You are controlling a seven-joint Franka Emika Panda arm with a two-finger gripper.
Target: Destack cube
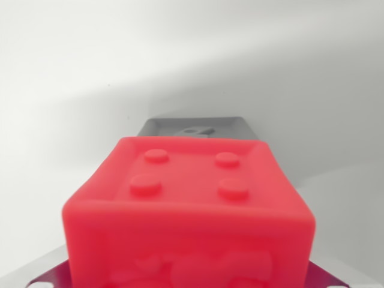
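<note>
A red cube (189,207) with several round studs on its upper face fills the lower middle of the wrist view, very close to the camera. My gripper (195,198) is shut on it. A grey cube shows beyond the red cube's far side. The fingers are mostly hidden behind the cube, with only grey metal corners (45,273) showing at the bottom edge. No third cube shows; anything below the red cube is hidden by it.
A plain white surface (90,72) lies blurred behind the cube, with a soft grey shadow band across it.
</note>
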